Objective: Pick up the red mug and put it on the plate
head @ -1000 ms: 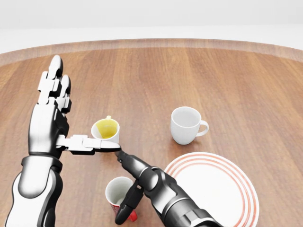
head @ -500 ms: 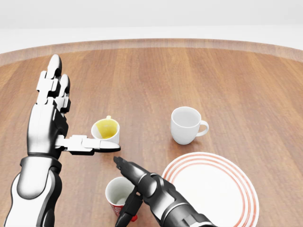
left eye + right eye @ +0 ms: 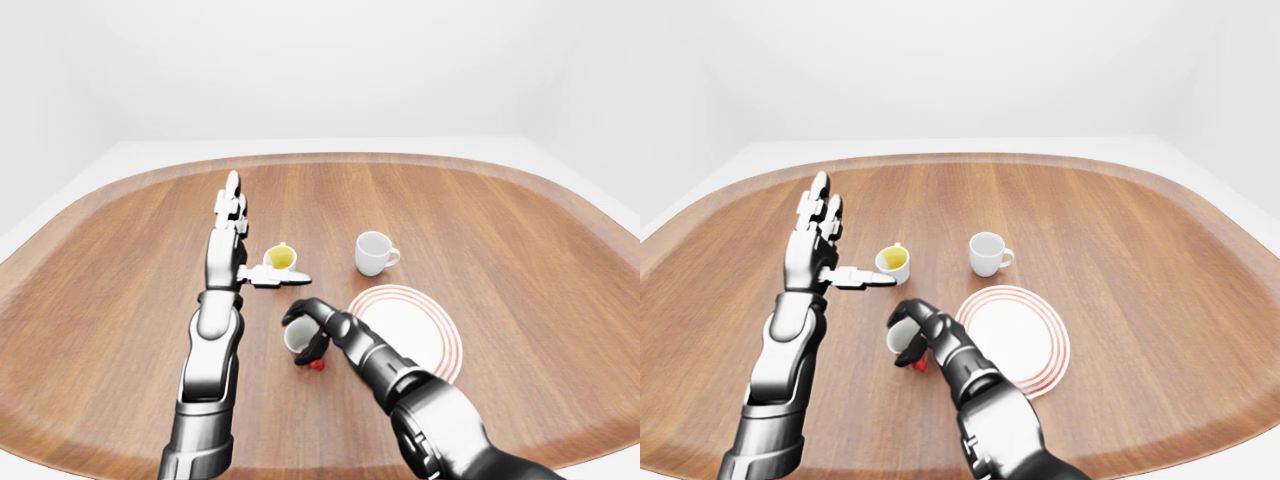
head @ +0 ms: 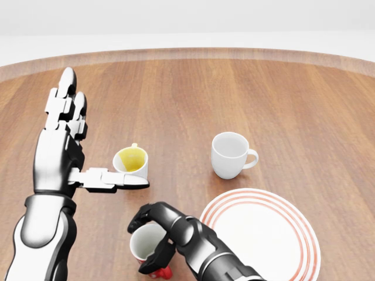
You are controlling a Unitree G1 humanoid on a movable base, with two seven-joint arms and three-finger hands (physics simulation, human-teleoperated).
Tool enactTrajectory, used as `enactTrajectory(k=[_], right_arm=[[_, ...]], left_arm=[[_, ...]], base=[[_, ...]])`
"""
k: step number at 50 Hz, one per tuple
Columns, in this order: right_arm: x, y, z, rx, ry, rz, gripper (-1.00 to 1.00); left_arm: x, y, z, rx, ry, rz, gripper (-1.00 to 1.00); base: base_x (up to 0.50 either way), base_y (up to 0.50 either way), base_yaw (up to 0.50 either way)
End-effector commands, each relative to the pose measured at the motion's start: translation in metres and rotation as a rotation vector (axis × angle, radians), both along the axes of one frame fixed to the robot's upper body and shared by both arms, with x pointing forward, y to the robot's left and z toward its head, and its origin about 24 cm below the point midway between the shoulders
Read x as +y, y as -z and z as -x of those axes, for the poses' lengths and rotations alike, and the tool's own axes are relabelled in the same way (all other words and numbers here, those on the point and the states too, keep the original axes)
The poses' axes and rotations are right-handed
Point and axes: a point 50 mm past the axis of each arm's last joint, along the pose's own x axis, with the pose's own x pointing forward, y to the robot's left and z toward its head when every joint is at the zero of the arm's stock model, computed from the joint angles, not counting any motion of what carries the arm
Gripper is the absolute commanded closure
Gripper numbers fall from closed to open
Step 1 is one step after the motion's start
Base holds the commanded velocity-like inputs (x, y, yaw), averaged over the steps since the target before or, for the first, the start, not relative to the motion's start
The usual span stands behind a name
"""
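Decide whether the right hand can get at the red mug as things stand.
Probably yes: the right hand is already at the red mug, its fingers curling over the rim, and nothing stands between them.

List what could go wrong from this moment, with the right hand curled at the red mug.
1. The right hand hooks the red mug by its rim, one finger across the top, so the mug might tip or slip on lifting.
2. The left hand's thumb juts beside the yellow mug, just above the red one; a rising hand could knock it.
3. The plate is close; a low carry might clip its rim.
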Motion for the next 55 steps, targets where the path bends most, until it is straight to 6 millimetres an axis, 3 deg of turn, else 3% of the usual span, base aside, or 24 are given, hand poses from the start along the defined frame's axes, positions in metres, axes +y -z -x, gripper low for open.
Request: enactTrajectory(k=[1,14,30,55], right_arm=[[0.0,0.002,0.002,0.0,-0.018,0.013,1.0],[-0.001,0.0,0.0,-0.004,-0.015,0.01,1.0],[-0.006,-0.027,-0.023,-0.064,0.021,-0.022,1.0],[-0.018,-0.047,-0.037,-0.125,0.065,-0.064,1.0]], left_arm=[[-0.001,-0.001,0.001,-0.004,0.003,-0.001,-1.0],[-0.002,-0.003,0.001,-0.013,0.006,-0.003,-1.0],[0.0,0.002,-0.002,0.01,0.0,0.0,-1.0],[-0.003,-0.003,0.003,-0.015,0.006,-0.007,-1.0]], base=[[0.0,0.0,0.0],[0.0,0.0,0.0],[0.0,0.0,0.0],[0.0,0.0,0.0]])
